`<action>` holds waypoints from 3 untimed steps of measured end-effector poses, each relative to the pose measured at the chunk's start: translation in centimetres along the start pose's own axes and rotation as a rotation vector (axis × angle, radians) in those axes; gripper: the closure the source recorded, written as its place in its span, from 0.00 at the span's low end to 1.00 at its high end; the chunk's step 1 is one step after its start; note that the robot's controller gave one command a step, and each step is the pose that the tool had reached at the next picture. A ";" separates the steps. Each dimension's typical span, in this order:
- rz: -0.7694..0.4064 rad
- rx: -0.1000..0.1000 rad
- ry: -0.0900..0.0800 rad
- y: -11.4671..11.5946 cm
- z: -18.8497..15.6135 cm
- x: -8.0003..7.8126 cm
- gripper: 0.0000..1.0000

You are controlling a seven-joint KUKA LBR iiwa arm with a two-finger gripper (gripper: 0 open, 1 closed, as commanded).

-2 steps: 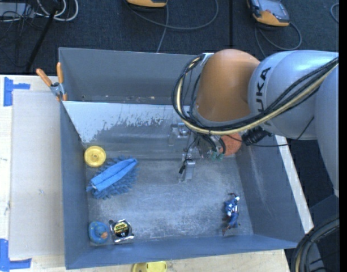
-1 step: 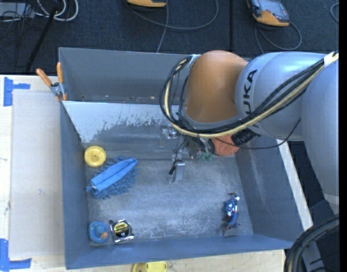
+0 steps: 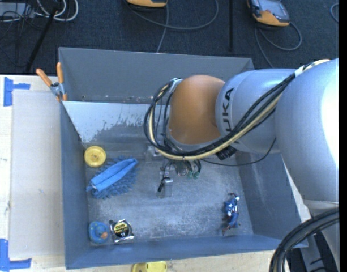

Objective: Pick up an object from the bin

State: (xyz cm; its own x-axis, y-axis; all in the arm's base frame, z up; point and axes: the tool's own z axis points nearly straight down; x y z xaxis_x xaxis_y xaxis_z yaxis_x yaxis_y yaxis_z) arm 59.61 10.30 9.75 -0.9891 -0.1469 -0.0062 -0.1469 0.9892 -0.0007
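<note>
My gripper hangs below the orange wrist cover over the bare middle of the bin floor, pointing down. The nearest thing is a blue brush with bristles, lying aslant a short way to its left and apart from it. A yellow round disc rests just beyond the brush near the left wall. Nothing shows in the gripper's grasp.
At the front left lie a blue round thing and a small yellow and black tape measure, side by side. A small blue figure lies at the front right. The arm and its cables cover the bin's back right.
</note>
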 end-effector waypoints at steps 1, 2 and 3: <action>-0.042 -0.001 0.013 3.5 2.1 -1.7 0.00; -0.083 -0.002 0.002 4.7 2.0 -3.0 0.00; -0.227 -0.002 0.004 12.2 2.8 -4.5 1.00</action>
State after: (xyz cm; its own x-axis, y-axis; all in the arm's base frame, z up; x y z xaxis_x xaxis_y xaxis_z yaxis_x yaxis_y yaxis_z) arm 62.27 23.03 7.00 -0.9309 -0.3653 -0.0024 -0.3653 0.9309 0.0007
